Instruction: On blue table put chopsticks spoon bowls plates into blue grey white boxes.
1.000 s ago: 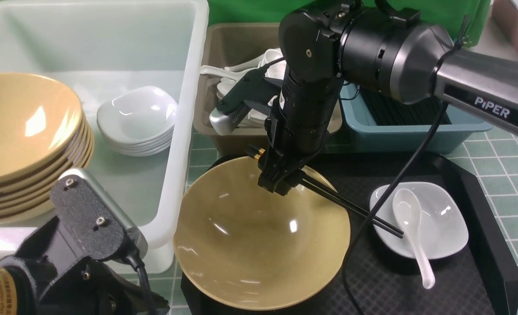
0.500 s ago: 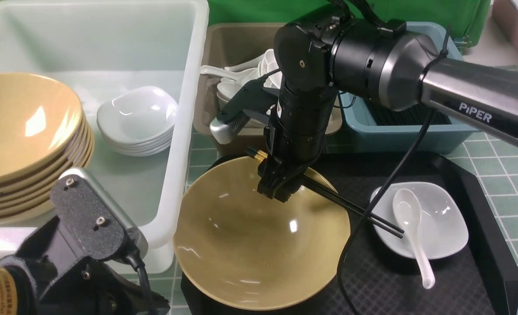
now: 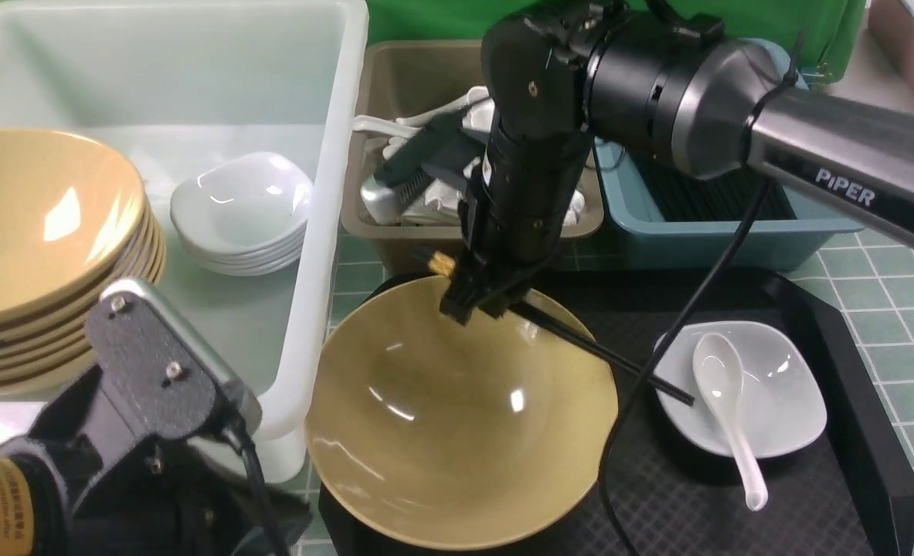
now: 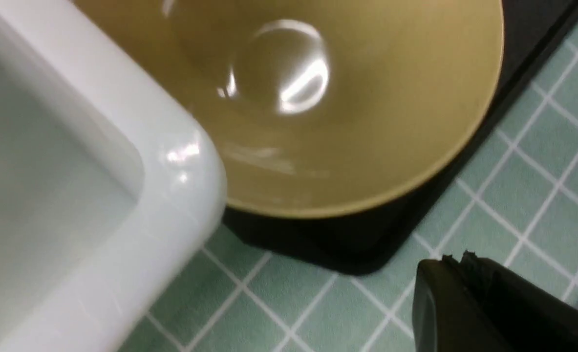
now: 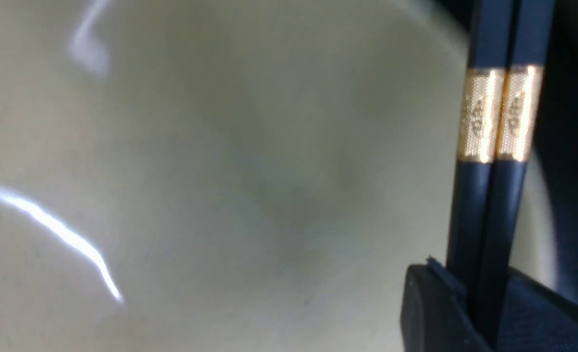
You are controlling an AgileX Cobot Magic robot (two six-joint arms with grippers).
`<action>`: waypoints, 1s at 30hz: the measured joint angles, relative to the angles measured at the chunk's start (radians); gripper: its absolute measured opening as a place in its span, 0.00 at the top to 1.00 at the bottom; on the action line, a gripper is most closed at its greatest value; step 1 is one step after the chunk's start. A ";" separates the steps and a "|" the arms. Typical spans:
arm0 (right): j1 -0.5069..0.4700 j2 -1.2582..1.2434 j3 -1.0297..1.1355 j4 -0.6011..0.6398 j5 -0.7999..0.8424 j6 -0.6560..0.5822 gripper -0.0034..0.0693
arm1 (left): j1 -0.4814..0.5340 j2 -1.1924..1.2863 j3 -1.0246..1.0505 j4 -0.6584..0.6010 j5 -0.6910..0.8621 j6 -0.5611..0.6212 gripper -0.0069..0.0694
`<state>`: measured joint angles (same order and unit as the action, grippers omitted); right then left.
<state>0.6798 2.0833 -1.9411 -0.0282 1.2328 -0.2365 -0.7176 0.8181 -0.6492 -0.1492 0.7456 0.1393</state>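
My right gripper (image 3: 476, 301) is shut on two black gold-banded chopsticks (image 3: 603, 357) over the far rim of a tan bowl (image 3: 457, 417) on the black tray. In the right wrist view the chopsticks (image 5: 494, 117) lie side by side between the jaws of that gripper (image 5: 484, 288). Their thin tips reach the edge of a white plate (image 3: 781, 394) holding a spoon (image 3: 723, 386). My left gripper (image 4: 457, 259) is shut and empty, above the blue table (image 4: 318, 303) near the bowl (image 4: 342, 98) and the white box's corner (image 4: 122, 195).
The white box (image 3: 333, 232) holds stacked tan bowls (image 3: 39, 232) and stacked white plates (image 3: 240, 208). Behind the tray stand the grey-brown box (image 3: 410, 77) with white spoons and the blue box (image 3: 696, 232) with dark sticks inside. The black tray (image 3: 851, 386) has a raised rim.
The right gripper's jaws have closed on the chopsticks. The sticks have shifted slightly away and to the left, with the tips drawing back along the plate's edge. The left arm barely moved.
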 joint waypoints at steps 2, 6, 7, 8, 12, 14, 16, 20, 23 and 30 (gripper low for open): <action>0.000 -0.006 -0.044 -0.039 0.001 0.003 0.72 | 0.000 0.012 -0.014 0.003 -0.050 -0.020 0.91; -0.012 -0.022 -0.114 -0.112 0.007 0.028 0.72 | 0.000 0.071 -0.091 0.024 -0.132 -0.036 0.91; -0.023 -0.024 -0.142 -0.135 0.010 0.036 0.72 | 0.000 0.100 -0.124 0.035 -0.156 -0.038 0.91; -0.055 -0.028 -0.186 -0.170 0.010 0.049 0.72 | 0.000 0.165 -0.193 0.061 -0.192 -0.040 0.91; -0.166 -0.032 -0.241 -0.199 -0.049 0.096 0.72 | 0.000 0.333 -0.347 0.136 -0.265 -0.043 0.91; -0.224 -0.032 -0.246 -0.201 -0.100 0.145 0.72 | 0.000 0.404 -0.423 0.185 -0.299 -0.044 0.91; -0.281 -0.030 -0.248 -0.201 -0.168 0.218 0.72 | 0.000 0.492 -0.505 0.245 -0.341 -0.046 0.91; -0.376 -0.007 -0.250 -0.206 -0.296 0.351 0.72 | 0.000 0.603 -0.594 0.295 -0.370 -0.048 0.91; -0.428 0.030 -0.250 -0.207 -0.384 0.428 0.72 | 0.000 0.628 -0.606 0.294 -0.373 -0.049 0.91; -0.480 0.155 -0.250 -0.207 -0.474 0.533 0.72 | 0.000 0.639 -0.603 0.280 -0.288 -0.051 0.91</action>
<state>0.2002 2.2385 -2.1915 -0.2353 0.7592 0.2967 -0.7176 1.4567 -1.2523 0.1304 0.4572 0.0885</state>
